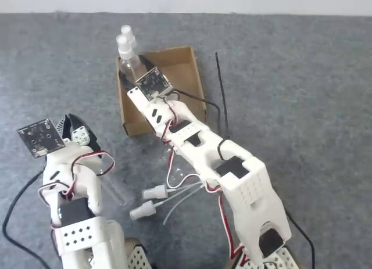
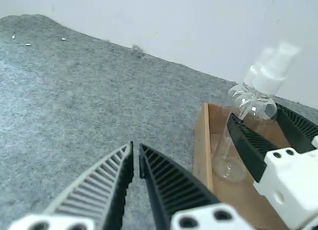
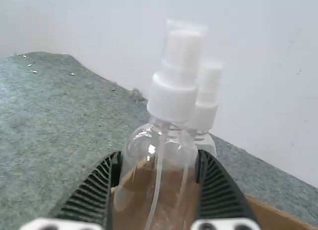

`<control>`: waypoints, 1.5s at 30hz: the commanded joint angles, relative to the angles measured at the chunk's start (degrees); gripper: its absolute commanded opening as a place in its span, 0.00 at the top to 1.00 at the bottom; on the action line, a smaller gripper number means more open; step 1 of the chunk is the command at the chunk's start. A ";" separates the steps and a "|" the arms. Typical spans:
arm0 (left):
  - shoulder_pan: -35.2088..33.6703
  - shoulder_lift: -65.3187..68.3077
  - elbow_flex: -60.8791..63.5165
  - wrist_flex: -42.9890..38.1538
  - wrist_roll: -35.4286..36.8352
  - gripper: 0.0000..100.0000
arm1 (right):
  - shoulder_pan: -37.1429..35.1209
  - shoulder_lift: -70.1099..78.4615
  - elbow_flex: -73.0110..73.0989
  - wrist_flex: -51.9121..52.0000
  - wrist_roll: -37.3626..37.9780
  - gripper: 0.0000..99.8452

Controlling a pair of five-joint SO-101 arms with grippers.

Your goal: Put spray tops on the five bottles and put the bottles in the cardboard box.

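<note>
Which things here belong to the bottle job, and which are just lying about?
Job: bottle in the right pincer; second capped bottle beside it; cardboard box; two loose spray tops; left pincer, empty.
Lying about: grey carpet.

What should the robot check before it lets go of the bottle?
1. The right hand grips the bottle: ok.
2. The spray top is on it: ok.
3. The bottle is over the box: ok.
4. Its bottom rests on the box floor: cannot tell.
5. It is clear of the other bottle: cannot tell.
6. The left hand is away from the box: ok.
</note>
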 commanded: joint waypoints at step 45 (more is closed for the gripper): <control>-0.26 -0.79 -1.27 -1.93 -0.53 0.98 | -2.24 4.26 0.44 -10.95 0.00 0.80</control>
